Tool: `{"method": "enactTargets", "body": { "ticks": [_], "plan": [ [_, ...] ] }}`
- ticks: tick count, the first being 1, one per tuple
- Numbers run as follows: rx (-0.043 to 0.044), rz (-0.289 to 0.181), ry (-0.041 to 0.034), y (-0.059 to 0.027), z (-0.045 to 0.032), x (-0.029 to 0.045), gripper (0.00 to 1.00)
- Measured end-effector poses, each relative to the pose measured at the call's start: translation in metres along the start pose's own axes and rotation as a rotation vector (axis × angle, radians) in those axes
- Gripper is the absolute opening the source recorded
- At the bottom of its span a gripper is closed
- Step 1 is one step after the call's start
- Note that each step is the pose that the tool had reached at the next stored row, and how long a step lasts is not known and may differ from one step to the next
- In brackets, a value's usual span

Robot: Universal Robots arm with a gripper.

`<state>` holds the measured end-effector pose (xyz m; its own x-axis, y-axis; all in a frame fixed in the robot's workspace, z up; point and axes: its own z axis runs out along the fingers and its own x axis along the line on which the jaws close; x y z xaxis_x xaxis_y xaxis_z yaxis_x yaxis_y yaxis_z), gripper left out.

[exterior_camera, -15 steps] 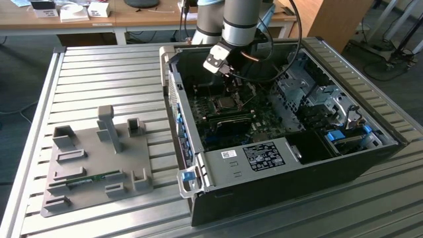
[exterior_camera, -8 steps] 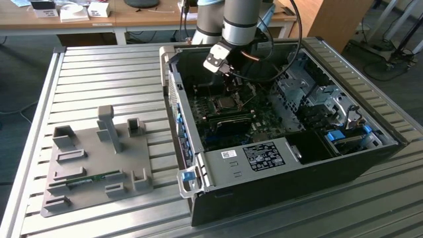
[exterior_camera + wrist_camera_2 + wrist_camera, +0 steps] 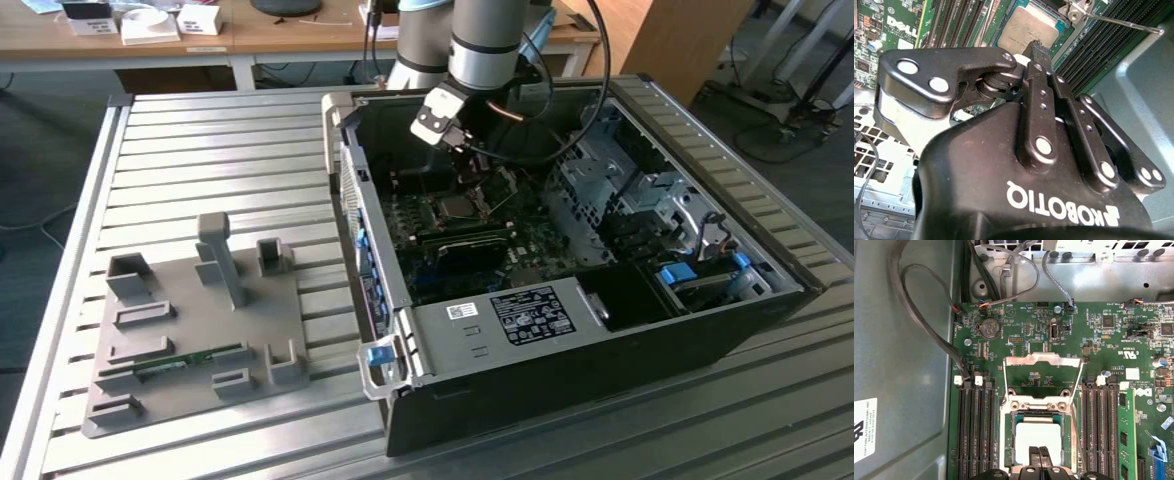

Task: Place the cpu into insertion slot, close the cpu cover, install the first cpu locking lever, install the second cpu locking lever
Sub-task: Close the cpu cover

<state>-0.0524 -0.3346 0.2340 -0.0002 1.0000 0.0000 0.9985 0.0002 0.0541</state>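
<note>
While the arm reaches down into the open computer case (image 3: 534,390), the work sits on the green motherboard (image 3: 1114,340) in the case's far half.

Insertion slot (image 3: 1010,440): between two banks of black memory slots (image 3: 976,430).

Cpu cover (image 3: 1041,359): swung up and back on its hinge, board showing through the cut-out; not yet closed. One locking lever (image 3: 1119,23) appears to stand free of its catch.

Cpu (image 3: 1038,432): lying flat inside the slot, silvery top up.

Gripper (image 3: 1039,456): fingertips together, nothing between them, over the cpu's edge. Touching or just above, cannot tell.

Handling, judged: cpu light, rigid, smooth-topped, probably fragile at the contacts beneath. Take it by opposite edges and keep it square to the slot. Cover looks like thin springy sheet; push on its free rail.

Surface: slatted metal table (image 3: 200,150). Case on the exterior view's right, grey fixture tray (image 3: 174,290) on its left, carrying a memory stick (image 3: 174,362).

Room: wooden desk (image 3: 267,35) beyond the table.
</note>
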Motion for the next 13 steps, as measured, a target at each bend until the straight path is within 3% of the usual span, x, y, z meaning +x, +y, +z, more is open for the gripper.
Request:
{"method": "enactTargets", "body": {
  "ticks": [5, 13],
  "plan": [
    [-0.0001, 0.000, 0.0001, 0.0003, -0.0046, 0.0000, 0.11],
    [0.0002, 0.000, -0.0003, 0.0003, -0.0056, 0.0000, 0.11]
  ]
}}
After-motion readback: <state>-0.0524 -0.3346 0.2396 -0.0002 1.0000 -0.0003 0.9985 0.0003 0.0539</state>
